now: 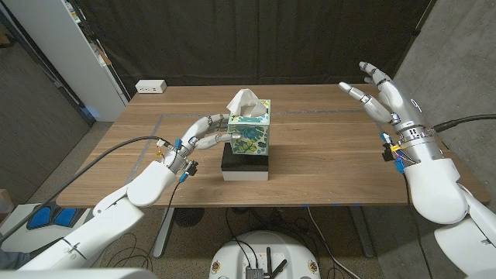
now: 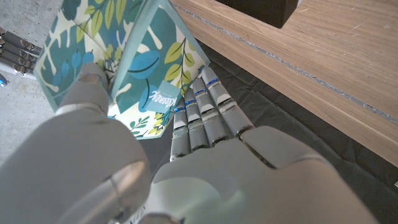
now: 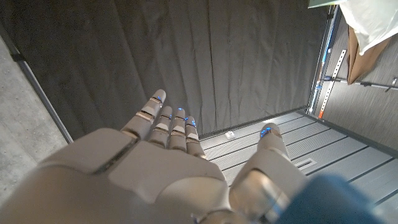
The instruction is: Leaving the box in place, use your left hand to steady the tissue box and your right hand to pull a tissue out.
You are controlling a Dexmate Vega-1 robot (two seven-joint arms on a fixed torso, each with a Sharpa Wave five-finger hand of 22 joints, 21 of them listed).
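Observation:
A leaf-patterned tissue box (image 1: 249,136) is held up above a black-and-white block (image 1: 246,164) in the middle of the table, with a white tissue (image 1: 244,101) sticking up from its top. My left hand (image 1: 200,139) holds the box's left side, fingers curled along it; the left wrist view shows the fingers (image 2: 202,112) and thumb against the patterned box (image 2: 124,56). My right hand (image 1: 380,94) is raised over the table's far right part, well apart from the box, fingers spread and holding nothing. The right wrist view shows that hand (image 3: 168,168) spread toward a dark curtain.
A white power strip (image 1: 151,87) lies at the table's far left corner. A black curtain hangs behind the table (image 1: 325,155). A cable runs along my left arm, another along the right wrist.

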